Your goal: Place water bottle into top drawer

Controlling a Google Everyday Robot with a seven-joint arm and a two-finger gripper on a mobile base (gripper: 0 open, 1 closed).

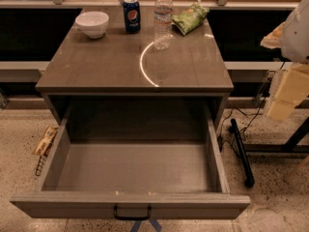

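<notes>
The water bottle [163, 18] is clear plastic with a white cap. It stands upright at the back of the grey-brown cabinet top [106, 64], right of centre. The top drawer [130, 168] is pulled fully open below, its box interior bare, with a black handle [132, 214] at front centre. My gripper [281, 100] hangs at the right edge of the view, beside the cabinet and well above the level of its top. It is well to the right of the bottle and holds nothing I can see.
A blue Pepsi can [131, 14], a white bowl [92, 23] and a green snack bag [190, 17] share the back of the top. A snack packet [45, 140] lies on the floor at left. A black bar and cables [240, 151] lie at right.
</notes>
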